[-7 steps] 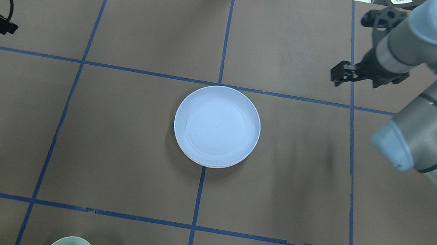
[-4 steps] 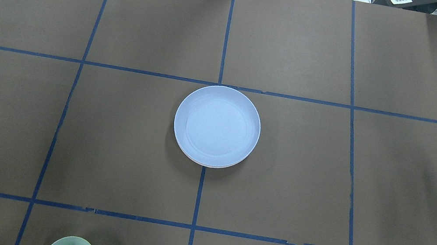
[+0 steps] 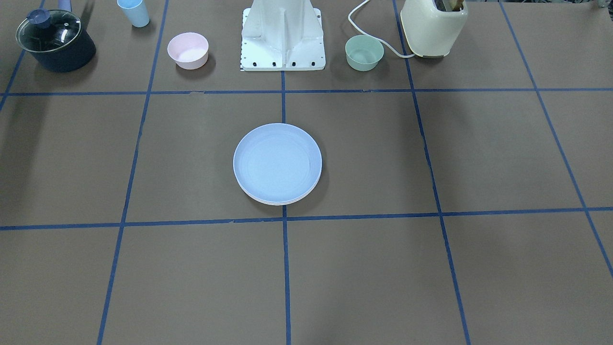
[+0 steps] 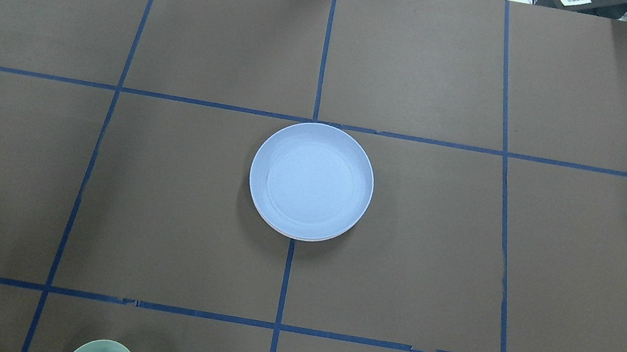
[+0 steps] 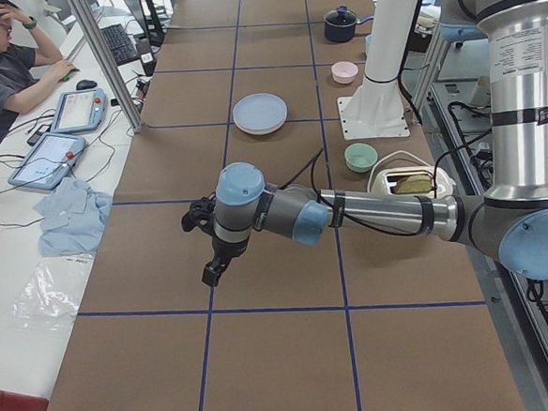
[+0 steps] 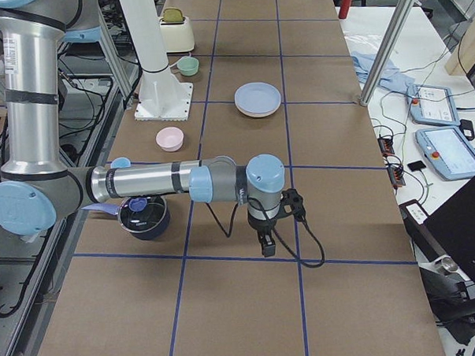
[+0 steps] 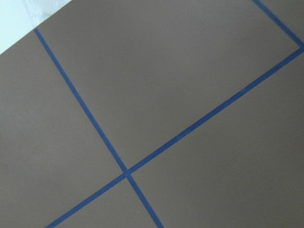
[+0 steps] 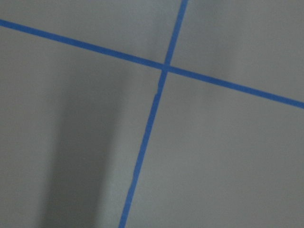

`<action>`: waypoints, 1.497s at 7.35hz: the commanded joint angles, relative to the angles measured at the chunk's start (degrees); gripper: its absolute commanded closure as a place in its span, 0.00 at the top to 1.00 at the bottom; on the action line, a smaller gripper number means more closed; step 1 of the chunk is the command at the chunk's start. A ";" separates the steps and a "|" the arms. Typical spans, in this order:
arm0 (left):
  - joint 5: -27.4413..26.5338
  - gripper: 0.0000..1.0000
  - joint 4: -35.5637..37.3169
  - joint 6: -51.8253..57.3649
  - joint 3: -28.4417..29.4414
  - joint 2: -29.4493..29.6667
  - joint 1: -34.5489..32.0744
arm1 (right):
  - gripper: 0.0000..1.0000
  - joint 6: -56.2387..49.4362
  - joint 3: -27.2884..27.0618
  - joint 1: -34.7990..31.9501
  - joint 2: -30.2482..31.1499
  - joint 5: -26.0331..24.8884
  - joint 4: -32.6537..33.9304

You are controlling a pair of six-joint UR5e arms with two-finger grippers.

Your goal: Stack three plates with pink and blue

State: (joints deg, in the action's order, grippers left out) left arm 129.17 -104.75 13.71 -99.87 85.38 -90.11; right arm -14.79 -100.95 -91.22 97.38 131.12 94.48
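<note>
Both pincers are wide open: left pincer [image 5: 209, 274] and right pincer [image 6: 264, 246] hang apart from the round light blue plastic plate [image 4: 311, 181], topping a stack on the brown surface [image 4: 155, 207], paler rims beneath. Stacking looks finished; next, merely verify alignment

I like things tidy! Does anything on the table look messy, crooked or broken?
Nothing stands out. The blue plate lies flat and centred on the plates under it, with only their thin rims peeking out. The pink bowl and green bowl stand upright, and nothing looks spilled or cracked.
</note>
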 commanded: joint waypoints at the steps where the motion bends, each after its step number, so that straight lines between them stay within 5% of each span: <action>1: -0.32 1.00 3.91 -0.09 3.71 0.13 -2.53 | 1.00 0.37 0.05 -1.16 2.29 0.19 -0.26; 3: 1.07 1.00 9.91 0.00 2.76 -0.47 -2.61 | 1.00 0.38 -0.13 -1.16 2.20 0.19 -0.35; 11: 1.26 1.00 6.58 -0.86 3.37 -2.40 -2.26 | 1.00 0.29 0.05 -1.16 2.20 0.46 -0.35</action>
State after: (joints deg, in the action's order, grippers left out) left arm 130.44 -97.80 13.85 -96.75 84.31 -92.56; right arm -14.47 -100.96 -92.37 99.58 131.57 94.13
